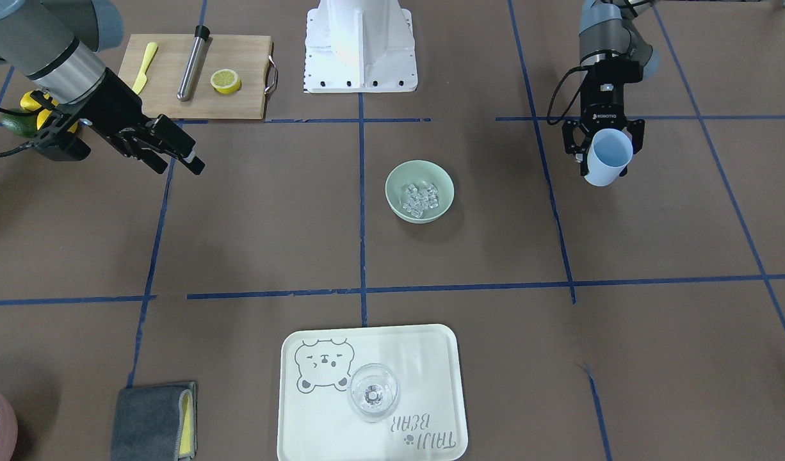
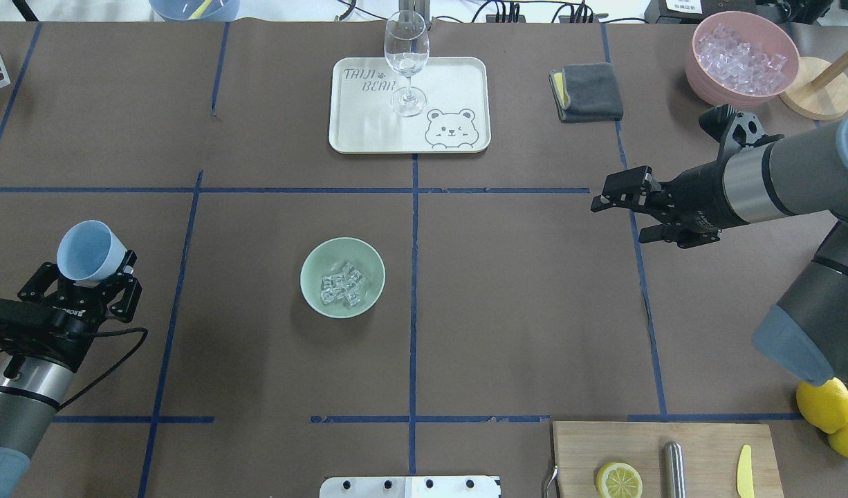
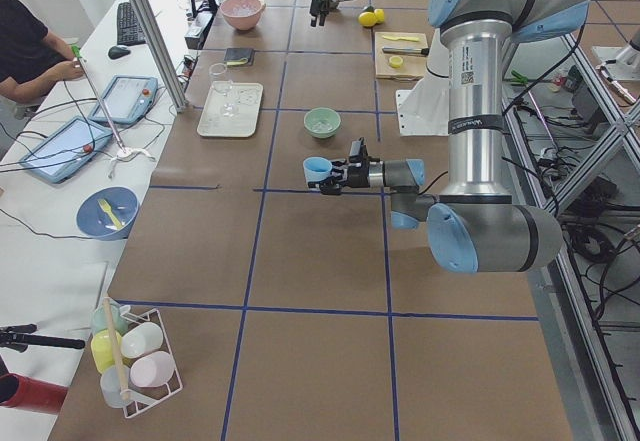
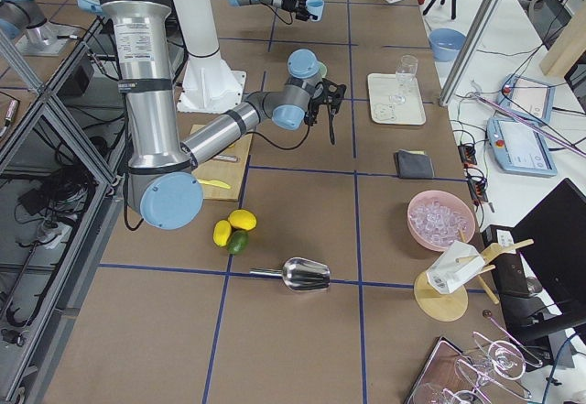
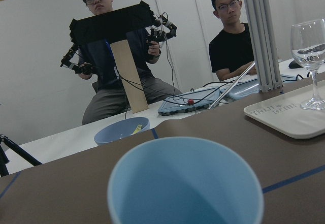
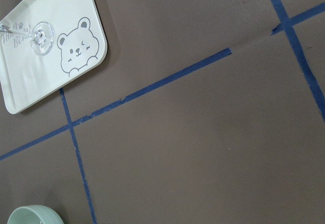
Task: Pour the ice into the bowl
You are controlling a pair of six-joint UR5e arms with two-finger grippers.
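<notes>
resting in the bowl point(image 2: 312, 271) near the middle of the table point(image 2: 507, 311), the ice point(image 2: 342, 284) is lying as a small heap of clear cubes on the glossy green floor, so the pour itself is looking finished. the left gripper point(image 2: 86, 278) is clamping its fingers on the light blue cup point(image 2: 88, 249), holding it off the table well to the bowl's side, with its mouth tilting upward and away from the robot. in the left wrist view the cup's inside is showing plain blue, with no cubes in the part that is visible, though its very bottom is falling below the frame edge. the right gripper point(image 2: 619, 220) is hovering well apart from the bowl on the other side, its fingers standing apart and gripping nothing.

judging from this, the step in hand is the carrying-away of the emptied cup. the next move is probably calling for lowering the cup upright onto a bare patch of the table, keeping clear of the bowl so the cubes are not getting jostled, then parting the fingers and lifting off. the cup is looking light and smooth, so letting go before its base is sitting flat is risking a tip-over.
</notes>
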